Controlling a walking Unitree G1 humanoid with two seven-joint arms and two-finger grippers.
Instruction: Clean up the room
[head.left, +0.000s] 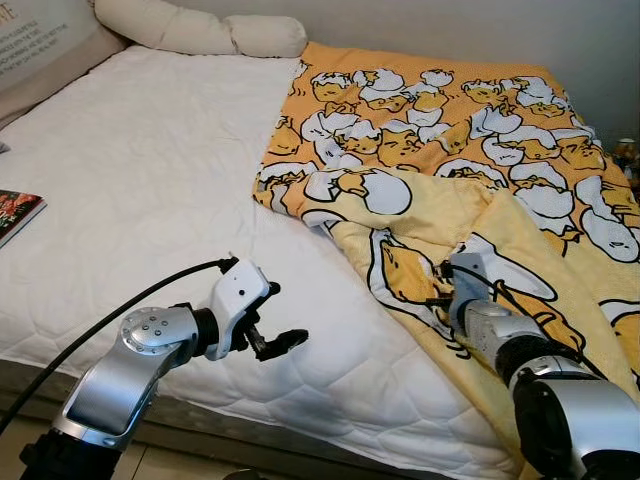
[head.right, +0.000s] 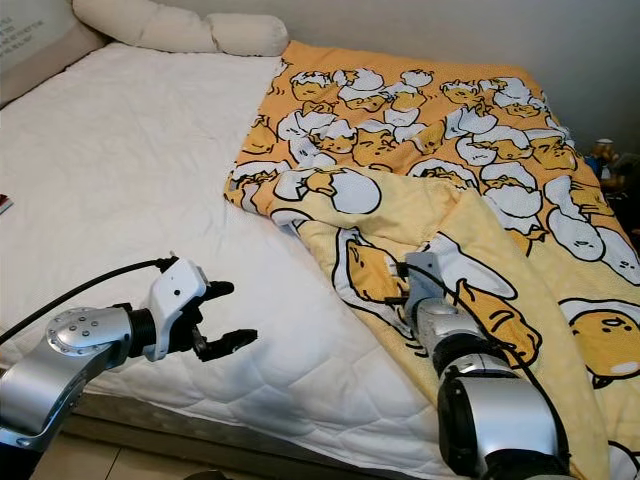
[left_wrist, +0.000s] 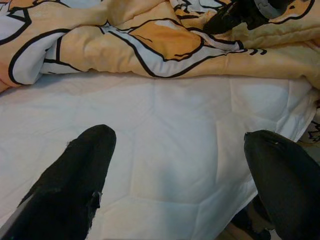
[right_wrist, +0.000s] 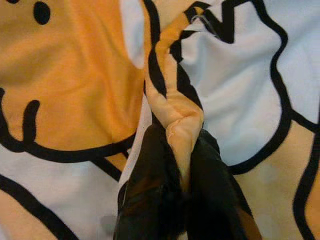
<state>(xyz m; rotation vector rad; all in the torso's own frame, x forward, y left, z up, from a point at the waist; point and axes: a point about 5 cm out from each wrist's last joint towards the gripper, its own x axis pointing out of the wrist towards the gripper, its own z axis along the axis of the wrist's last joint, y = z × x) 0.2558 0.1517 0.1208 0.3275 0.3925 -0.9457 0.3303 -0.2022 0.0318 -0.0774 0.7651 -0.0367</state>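
A yellow blanket printed with cartoon egg characters covers the right half of the bed, its near left corner folded back on itself. My right gripper is shut on a pinched fold of the blanket; in the eye views its wrist lies on the blanket near the folded corner. My left gripper hovers open over the bare white mattress close to the bed's front edge, left of the blanket. Nothing is between its fingers.
Long white pillows and a beige cushion line the head of the bed. A book lies at the mattress's left edge. Small objects stand beyond the bed on the right. Tiled floor runs below the front edge.
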